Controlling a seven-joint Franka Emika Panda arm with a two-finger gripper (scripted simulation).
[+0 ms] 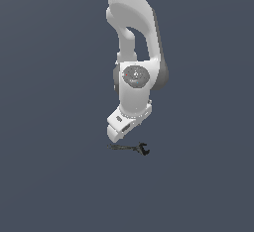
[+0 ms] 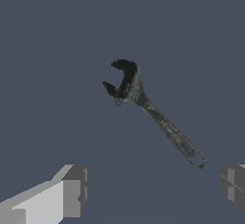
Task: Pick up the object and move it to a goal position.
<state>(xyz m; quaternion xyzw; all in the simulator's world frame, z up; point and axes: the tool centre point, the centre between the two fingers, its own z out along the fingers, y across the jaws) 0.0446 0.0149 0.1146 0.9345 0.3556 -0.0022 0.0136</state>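
Note:
The object is a small dark grey-black wrench (image 1: 130,148) lying flat on the grey floor, its forked jaw toward the exterior view's right. In the wrist view the wrench (image 2: 153,113) lies diagonally, with the jaw at one end and a ringed handle tip at the other. My gripper (image 1: 116,135) hovers just above the handle end, apart from the wrench. In the wrist view my gripper (image 2: 153,189) is open and empty. Its two fingertips (image 2: 72,189) stand wide apart, and the handle tip lies just beyond the gap between them.
A plain dark grey floor (image 1: 54,176) surrounds the wrench in both views. The white arm (image 1: 135,32) rises straight above the gripper. No goal marker shows.

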